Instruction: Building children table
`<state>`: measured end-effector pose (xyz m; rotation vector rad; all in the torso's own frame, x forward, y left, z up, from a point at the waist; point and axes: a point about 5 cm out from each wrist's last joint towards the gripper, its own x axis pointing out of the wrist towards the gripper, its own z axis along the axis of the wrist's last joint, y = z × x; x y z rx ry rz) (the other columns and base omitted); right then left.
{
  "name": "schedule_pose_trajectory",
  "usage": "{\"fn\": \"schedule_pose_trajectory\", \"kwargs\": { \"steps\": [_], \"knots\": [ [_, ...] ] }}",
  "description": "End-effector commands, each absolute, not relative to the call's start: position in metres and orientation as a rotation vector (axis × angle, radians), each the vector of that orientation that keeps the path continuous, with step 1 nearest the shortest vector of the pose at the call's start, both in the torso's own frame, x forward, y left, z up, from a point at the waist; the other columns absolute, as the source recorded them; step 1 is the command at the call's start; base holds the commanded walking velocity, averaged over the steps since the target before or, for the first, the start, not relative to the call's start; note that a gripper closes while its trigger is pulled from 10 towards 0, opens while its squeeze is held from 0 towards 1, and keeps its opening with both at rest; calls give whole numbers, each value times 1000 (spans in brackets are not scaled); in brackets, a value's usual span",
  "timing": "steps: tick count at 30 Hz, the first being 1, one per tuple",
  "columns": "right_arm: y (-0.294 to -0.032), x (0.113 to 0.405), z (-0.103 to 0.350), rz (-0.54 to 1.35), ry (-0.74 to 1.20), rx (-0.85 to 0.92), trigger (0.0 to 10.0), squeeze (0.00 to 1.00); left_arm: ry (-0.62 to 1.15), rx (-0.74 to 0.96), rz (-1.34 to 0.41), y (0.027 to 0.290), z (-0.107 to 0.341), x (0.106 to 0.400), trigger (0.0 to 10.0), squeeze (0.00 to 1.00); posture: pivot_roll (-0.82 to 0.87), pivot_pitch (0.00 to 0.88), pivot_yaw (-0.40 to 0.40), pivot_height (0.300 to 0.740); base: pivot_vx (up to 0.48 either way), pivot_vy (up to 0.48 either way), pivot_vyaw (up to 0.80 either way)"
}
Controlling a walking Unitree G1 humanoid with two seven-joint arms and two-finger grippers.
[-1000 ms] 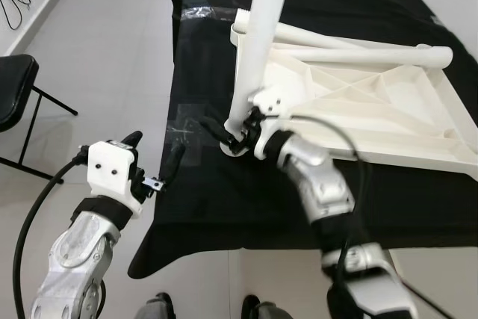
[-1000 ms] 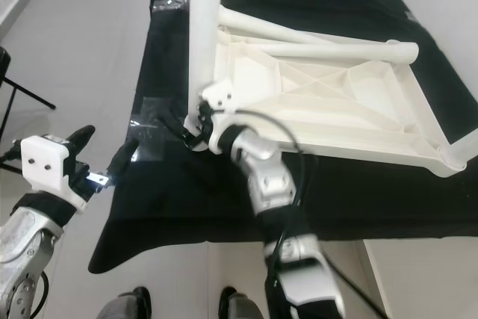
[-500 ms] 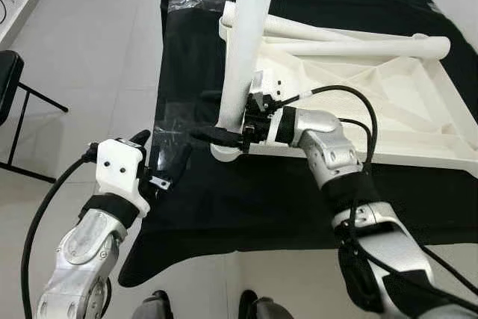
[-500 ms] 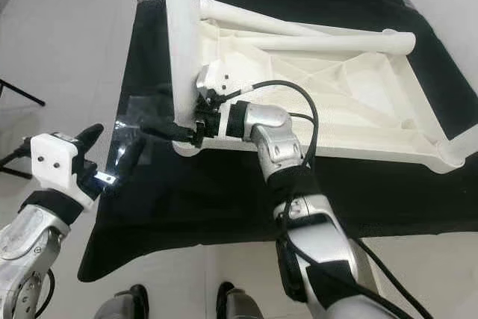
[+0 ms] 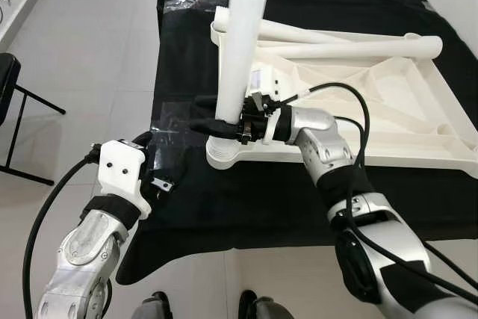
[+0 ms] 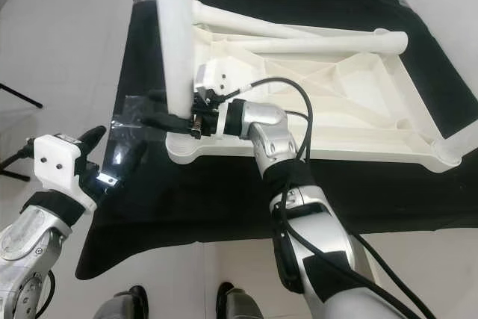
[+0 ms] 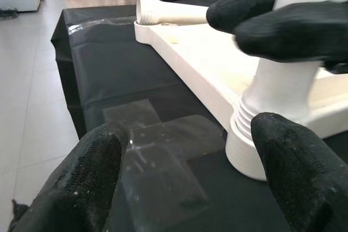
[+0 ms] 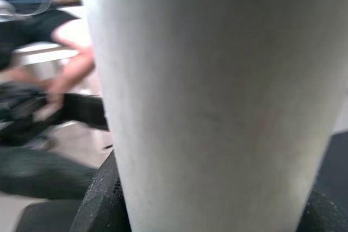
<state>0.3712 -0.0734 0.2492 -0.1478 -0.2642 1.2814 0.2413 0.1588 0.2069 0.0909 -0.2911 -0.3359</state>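
Observation:
The white children's table top (image 5: 388,110) lies upside down on a black-covered table. One white leg (image 5: 243,35) stands upright in the near-left corner socket (image 5: 224,156), with its thread showing above the socket (image 7: 247,120). My right gripper (image 5: 213,112) is shut on this leg just above its base, one black finger (image 8: 103,199) on each side. Two more legs (image 5: 351,48) lie across the underside. My left gripper (image 5: 158,160) hangs open near the table's left front edge, a short way from the socket, holding nothing.
A patch of clear tape (image 5: 175,121) shines on the black cloth (image 5: 246,199) beside the socket. A black chair (image 5: 7,87) stands on the grey floor to the left. A seated person (image 8: 43,20) is visible past the leg in the right wrist view.
The camera has shifted. My right gripper has risen from the socket and now grips the upright leg from both sides, its arm swung out to the right. My left gripper remains open.

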Motion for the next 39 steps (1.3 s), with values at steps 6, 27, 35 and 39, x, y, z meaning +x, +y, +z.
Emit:
{"fn": "schedule_pose_trajectory", "kwargs": {
  "steps": [6, 27, 35, 39],
  "knots": [
    [-84, 360, 178, 475, -75, -78, 0, 0, -263, 89, -343, 162, 203, 238, 10000, 0, 118, 263, -112, 740, 0, 0, 0],
    [-45, 359, 235, 928, -255, -114, 10000, 1000, -276, 84, -328, 163, 207, 241, 10000, 0, 120, 256, -120, 740, 0, 0, 0],
    [-41, 351, 257, 1314, -314, -213, 10000, 0, -278, 87, -330, 163, 208, 241, 10000, 0, 124, 258, -123, 740, 0, 0, 0],
    [-40, 351, 261, 1428, -289, -242, 10000, 0, -278, 91, -334, 162, 208, 240, 10000, 0, 134, 259, -123, 740, 0, 0, 0]
  ]
}}
